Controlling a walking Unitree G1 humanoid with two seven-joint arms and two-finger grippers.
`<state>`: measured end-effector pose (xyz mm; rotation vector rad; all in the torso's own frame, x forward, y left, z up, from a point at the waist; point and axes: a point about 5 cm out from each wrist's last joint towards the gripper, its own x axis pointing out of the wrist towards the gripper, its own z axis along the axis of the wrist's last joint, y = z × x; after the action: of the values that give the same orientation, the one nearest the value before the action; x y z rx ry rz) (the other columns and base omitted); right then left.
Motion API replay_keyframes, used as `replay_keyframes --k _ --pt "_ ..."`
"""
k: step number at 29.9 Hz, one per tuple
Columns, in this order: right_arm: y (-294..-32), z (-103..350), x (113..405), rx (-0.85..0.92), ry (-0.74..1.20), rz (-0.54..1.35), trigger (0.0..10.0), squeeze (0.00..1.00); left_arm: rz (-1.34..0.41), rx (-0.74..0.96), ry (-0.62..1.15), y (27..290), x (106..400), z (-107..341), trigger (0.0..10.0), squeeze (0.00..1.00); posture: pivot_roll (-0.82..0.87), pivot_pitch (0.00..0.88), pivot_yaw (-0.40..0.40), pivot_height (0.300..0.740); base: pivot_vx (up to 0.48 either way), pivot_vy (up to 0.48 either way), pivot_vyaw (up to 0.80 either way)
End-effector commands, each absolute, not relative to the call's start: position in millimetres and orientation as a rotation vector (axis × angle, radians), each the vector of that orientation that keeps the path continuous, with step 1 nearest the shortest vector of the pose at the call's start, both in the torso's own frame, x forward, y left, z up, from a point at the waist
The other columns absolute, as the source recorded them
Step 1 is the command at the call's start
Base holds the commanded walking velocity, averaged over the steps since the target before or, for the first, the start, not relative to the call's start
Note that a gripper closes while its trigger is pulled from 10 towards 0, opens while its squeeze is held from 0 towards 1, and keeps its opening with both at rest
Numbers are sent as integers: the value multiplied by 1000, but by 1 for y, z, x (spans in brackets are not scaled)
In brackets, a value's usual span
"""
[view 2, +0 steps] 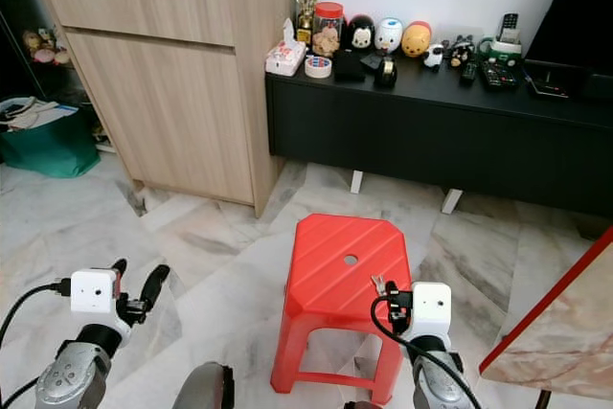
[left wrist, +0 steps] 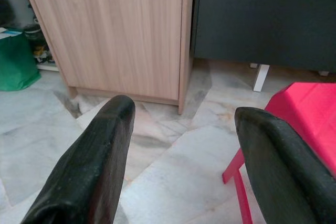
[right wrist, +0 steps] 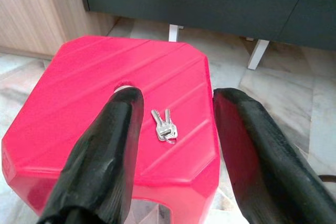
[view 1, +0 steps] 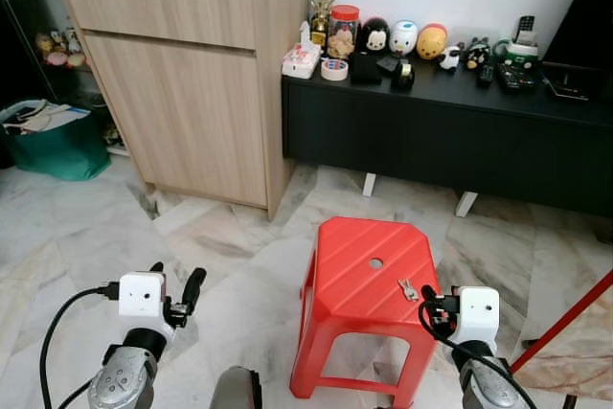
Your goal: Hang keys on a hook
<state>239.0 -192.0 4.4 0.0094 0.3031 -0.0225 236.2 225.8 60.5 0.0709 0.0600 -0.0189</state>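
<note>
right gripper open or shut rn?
Open. In its wrist view the right gripper has its two fingers spread wide, the keys lying flat on the red stool beyond them, ungrasped.

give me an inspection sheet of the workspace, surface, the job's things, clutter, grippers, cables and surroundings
Surface: red plastic stool with a round hole in its seat, on a marble-tiled floor.
Job's things: small silver keys lying flat on the stool seat; hook: nothing seen.
Clutter: figurines, jar, tape roll and remotes on the low black cabinet.
Grippers: right gripper open, fingers short of the keys, by the seat's right edge; left gripper open over the floor.
Cables: black cable looping from the left wrist camera.
Surroundings: tall wooden cupboard, green bag.
</note>
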Motion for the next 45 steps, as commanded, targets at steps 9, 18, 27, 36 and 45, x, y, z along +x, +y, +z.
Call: replay_keyframes --k 9,18,27,36,45 --pt "-197 0 240 3 345 -50 10000 0 -40 71 64 221 238 62 10000 0 110 0 -53 625 0 0 0" --pt "-197 3 241 6 315 -47 10000 0 -35 75 67 222 238 61 10000 0 114 0 -53 605 0 0 0" --pt "-198 1 241 3 323 -51 10000 0 -35 77 68 223 239 62 10000 0 115 0 -52 605 0 0 0" --pt "-200 1 242 -5 325 -54 10000 0 -38 68 70 222 241 62 10000 0 120 0 -54 605 0 0 0" --pt "-195 1 243 -14 321 -18 10000 0 -44 58 62 220 244 64 10000 0 122 0 -52 605 0 0 0"
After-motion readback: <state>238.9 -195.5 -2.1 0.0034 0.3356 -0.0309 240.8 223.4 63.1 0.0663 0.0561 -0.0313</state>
